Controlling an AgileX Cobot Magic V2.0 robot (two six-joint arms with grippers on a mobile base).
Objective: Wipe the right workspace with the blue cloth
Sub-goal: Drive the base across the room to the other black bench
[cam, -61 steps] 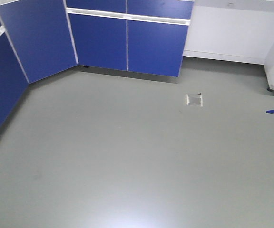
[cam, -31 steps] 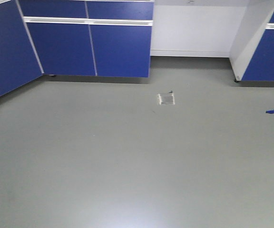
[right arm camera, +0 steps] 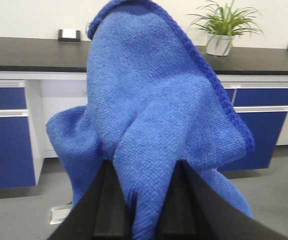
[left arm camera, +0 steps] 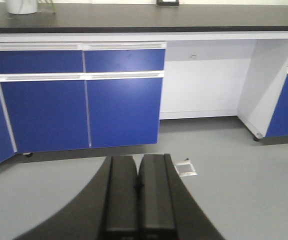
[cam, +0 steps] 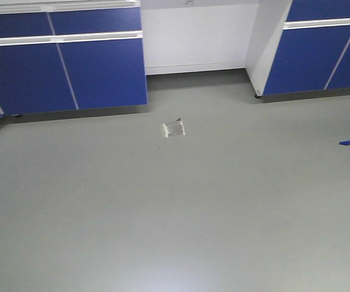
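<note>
Our right gripper [right arm camera: 145, 212] clamps the blue cloth [right arm camera: 154, 115], which bunches up over its fingers, short of the black benchtop [right arm camera: 24, 52]. Our left gripper [left arm camera: 138, 195] is clenched, fingers pressed together, below that benchtop.

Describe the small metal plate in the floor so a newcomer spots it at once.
Start at the grey floor in front of the blue cabinets. Just out from where they end and a white-backed recess opens, the metal plate is a small pale square set in the floor. It is the only hard-edged shape on that plain grey surface.
</note>
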